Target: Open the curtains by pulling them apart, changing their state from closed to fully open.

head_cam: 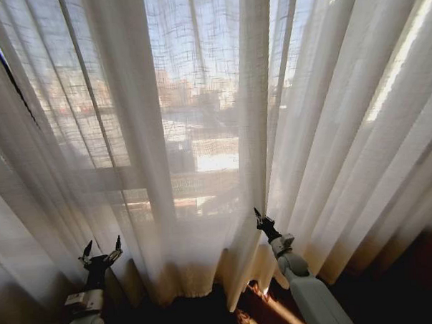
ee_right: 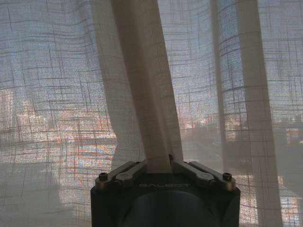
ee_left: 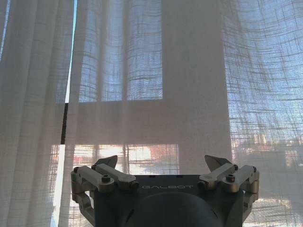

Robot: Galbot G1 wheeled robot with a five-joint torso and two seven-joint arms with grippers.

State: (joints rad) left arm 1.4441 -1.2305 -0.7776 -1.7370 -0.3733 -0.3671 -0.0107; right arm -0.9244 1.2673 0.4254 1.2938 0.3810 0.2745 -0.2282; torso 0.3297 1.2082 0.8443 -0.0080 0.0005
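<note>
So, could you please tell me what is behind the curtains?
Through the sheer curtains a window frame and sunlit buildings show faintly. The thicker folds hide the rest, and finer detail outside cannot be made out.

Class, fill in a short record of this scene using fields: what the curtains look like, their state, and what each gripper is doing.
curtains: sheer white pleated panels, window and buildings showing through
state: drawn across the window, not yet parted
left gripper: low on the robot's left, fingers spread apart, in front of the fabric, holding nothing
right gripper: near the middle, fingers closed on a vertical fold of curtain
floor: dark, sunlit strip by the right arm
</note>
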